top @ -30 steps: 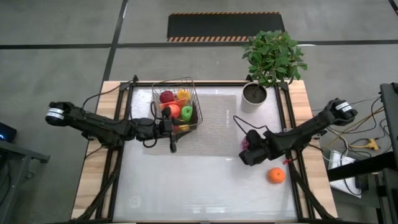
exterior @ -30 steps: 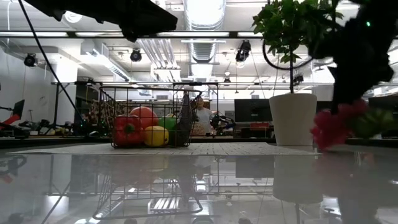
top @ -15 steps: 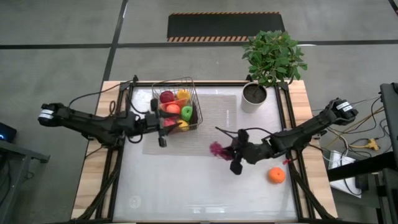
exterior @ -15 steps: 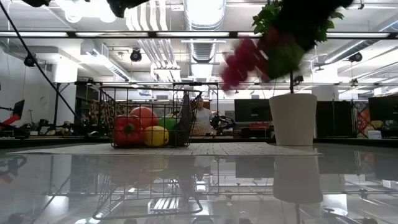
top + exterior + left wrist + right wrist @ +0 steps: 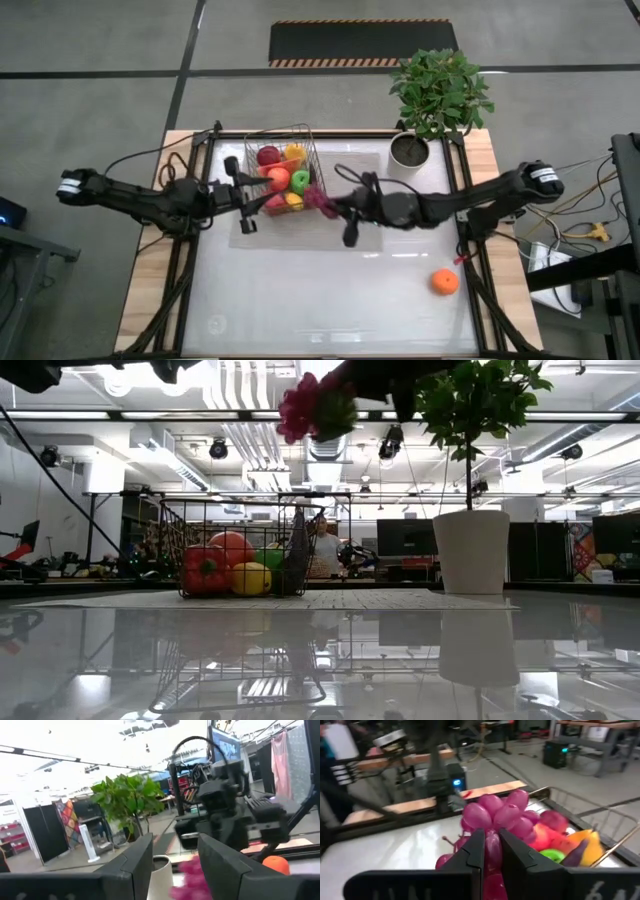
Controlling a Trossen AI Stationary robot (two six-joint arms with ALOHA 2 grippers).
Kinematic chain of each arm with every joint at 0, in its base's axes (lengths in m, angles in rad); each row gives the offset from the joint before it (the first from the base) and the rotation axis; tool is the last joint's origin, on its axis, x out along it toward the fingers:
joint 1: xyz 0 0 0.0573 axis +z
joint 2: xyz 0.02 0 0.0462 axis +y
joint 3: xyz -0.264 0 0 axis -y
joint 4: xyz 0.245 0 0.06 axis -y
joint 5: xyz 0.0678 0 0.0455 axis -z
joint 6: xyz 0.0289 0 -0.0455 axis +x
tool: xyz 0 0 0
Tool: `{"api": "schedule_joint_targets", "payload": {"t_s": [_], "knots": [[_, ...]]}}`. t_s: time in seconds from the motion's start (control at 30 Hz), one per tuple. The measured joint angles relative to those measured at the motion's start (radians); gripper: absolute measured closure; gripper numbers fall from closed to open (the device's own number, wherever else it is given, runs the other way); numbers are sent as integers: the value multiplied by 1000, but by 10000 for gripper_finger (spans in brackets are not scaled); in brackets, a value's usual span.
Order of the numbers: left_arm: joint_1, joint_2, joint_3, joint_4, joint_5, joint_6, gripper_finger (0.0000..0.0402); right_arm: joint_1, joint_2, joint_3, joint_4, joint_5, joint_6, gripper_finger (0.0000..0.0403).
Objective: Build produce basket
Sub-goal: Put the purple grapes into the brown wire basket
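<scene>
High view: right gripper (image 5: pixel 332 203) (outstretched) clamps grapes (image 5: pixel 318 198) beside basket (image 5: pixel 283 168); left gripper (image 5: pixel 245 195) gapes.

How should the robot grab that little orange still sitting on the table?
The orange sits alone on bare table, with nothing beside it. It looks round, so probably best to come straight down from above and close the fingers across its widest middle. The right gripper is busy holding the grapes.
</scene>
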Motion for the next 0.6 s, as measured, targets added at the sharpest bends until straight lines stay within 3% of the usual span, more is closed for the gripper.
{"api": "schedule_joint_targets", "payload": {"t_s": [0.23, 0.6], "knots": [[0, -51, -39, -2, 0, 31, 262, -102, 146, 179, -22, -10, -41, 374], [0, -183, -65, -5, 0, 33, 262, -218, 446, 660, -428, -2, -46, 374]]}}
